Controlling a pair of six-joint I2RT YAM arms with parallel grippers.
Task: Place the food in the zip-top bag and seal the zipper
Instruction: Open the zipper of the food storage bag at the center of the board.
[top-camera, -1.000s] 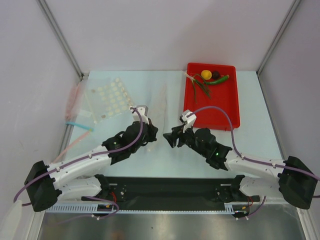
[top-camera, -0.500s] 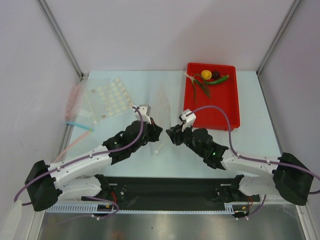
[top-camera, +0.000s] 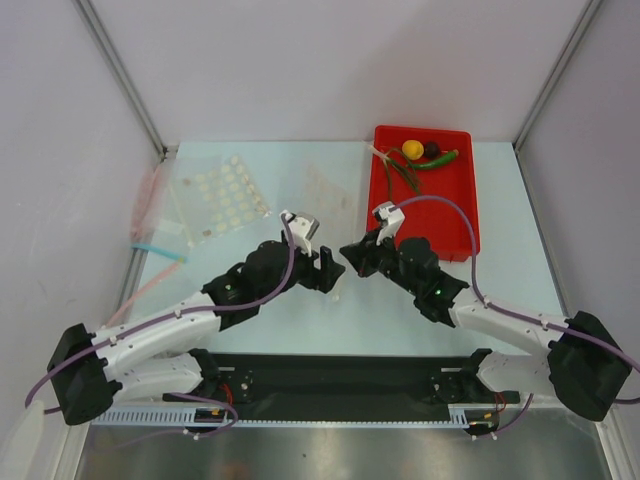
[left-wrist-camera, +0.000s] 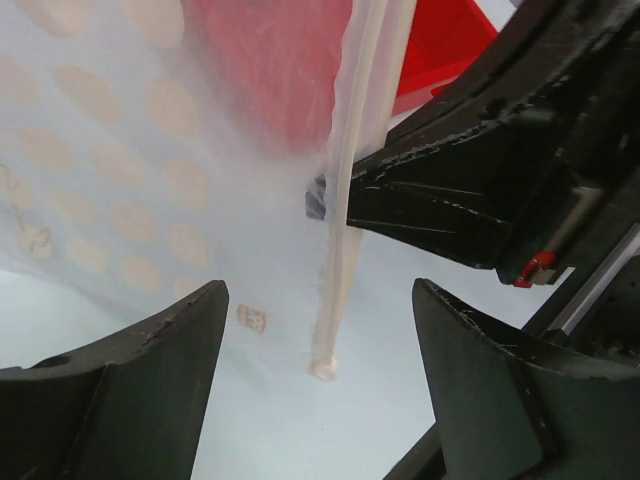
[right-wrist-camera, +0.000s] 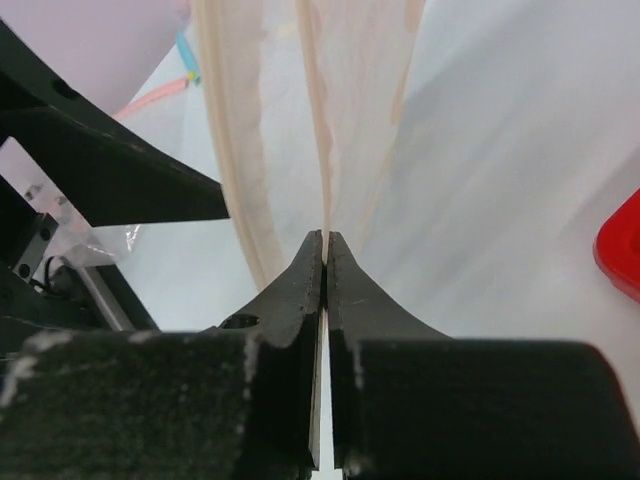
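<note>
The zip-top bag (top-camera: 330, 192) is a clear dotted pouch held up between the arms, just left of the red tray. My right gripper (top-camera: 348, 255) is shut on its thin edge (right-wrist-camera: 326, 240). In the right wrist view the pale pinkish zipper (right-wrist-camera: 228, 150) runs away from the jaws. My left gripper (top-camera: 327, 275) is open beside it, with nothing between its fingers (left-wrist-camera: 150, 380). The zipper (left-wrist-camera: 345, 220) hangs between them and ends in a small round tab (left-wrist-camera: 322, 370). The food lies at the tray's far end: a yellow ball (top-camera: 411, 149), a maroon ball (top-camera: 433, 151), a green chili (top-camera: 441, 161) and green stalks (top-camera: 400, 172).
The red tray (top-camera: 470, 205) stands at the back right. A flatter dotted bag (top-camera: 220, 195) lies at the back left. Plain clear bags with pink and blue strips (top-camera: 155, 245) sit by the left wall. Metal frame posts rise at both back corners.
My left gripper let go of the bag, opened and shifted right. My right gripper closed on the bag's edge and rose a little. The bag swung over toward the tray.
</note>
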